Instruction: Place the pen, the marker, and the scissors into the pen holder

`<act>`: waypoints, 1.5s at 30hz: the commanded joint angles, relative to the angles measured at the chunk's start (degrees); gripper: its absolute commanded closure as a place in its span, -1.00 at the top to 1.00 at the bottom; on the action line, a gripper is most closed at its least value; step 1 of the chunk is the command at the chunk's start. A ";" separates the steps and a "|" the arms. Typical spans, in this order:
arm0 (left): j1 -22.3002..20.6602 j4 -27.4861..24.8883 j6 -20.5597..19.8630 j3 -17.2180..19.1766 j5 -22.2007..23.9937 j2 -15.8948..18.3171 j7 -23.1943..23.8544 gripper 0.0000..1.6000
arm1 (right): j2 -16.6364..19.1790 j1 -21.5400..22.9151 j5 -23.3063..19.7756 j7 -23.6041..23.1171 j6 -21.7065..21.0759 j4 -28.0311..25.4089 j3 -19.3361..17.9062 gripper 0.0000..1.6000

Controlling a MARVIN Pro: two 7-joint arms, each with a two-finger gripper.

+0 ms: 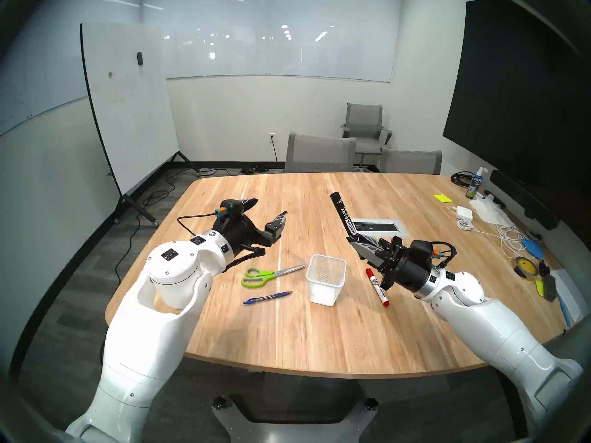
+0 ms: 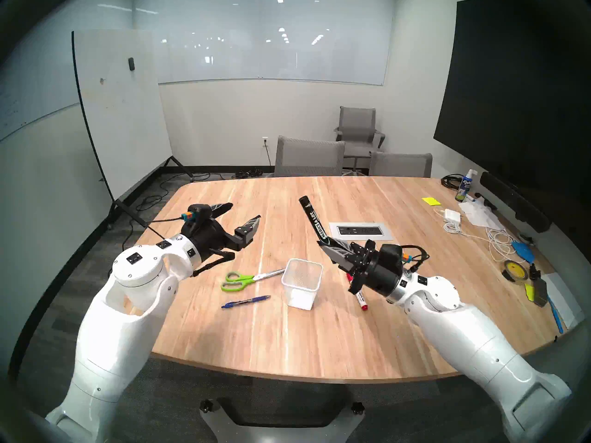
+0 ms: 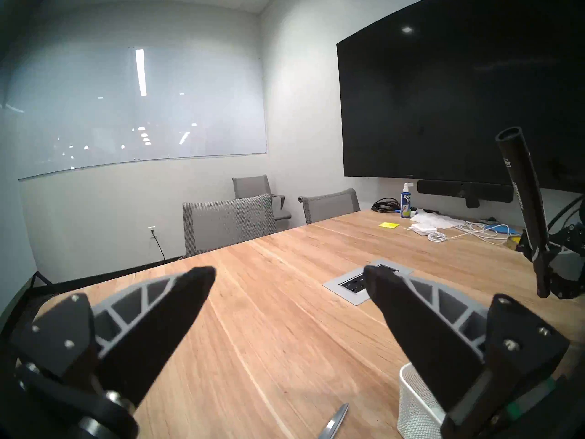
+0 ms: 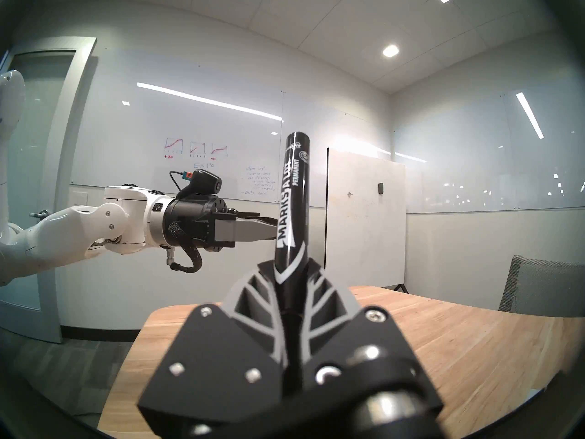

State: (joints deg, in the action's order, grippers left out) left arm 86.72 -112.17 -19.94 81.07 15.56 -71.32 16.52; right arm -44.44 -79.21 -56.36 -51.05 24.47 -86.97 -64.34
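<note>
black marker (image 1: pixel 343 218) pinched at its lower end by the right gripper (image 1: pixel 367 247), raised at one o'clock of the pen holder (image 1: pixel 326 279). judged light, rigid, slick-barrelled; may pivot, so a mid-barrel hold suits better. left gripper (image 1: pixel 267 213) spread, empty, above the scissors (image 1: pixel 268 274); pen (image 1: pixel 267 298) lies at eight o'clock.

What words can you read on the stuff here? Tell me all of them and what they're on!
"MARKS A LOT" and "PERMANENT": on the black marker held by the right gripper.
"EXPO": partly readable on the spray bottle.
"EXPO" and "+20": on the whiteboard; its other notes are too blurred.
Print on the red-capped marker: too small to read.
</note>
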 commanded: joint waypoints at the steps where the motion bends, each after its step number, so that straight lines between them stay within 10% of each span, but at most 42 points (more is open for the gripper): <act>1: -1.87 -1.29 -0.01 -0.64 -0.02 -0.77 -0.11 1.00 | 0.15 0.58 -0.28 0.01 -0.10 -0.52 -0.47 -1.00; 45: -5.72 -1.45 -2.75 -8.20 -0.12 -3.84 -3.24 1.00 | 0.14 0.58 -0.28 0.01 -0.11 -0.52 -0.48 -1.00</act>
State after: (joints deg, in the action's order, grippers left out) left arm 82.36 -112.09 -22.45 73.60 15.45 -74.40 13.20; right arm -44.45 -79.21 -56.35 -51.05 24.46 -86.96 -64.35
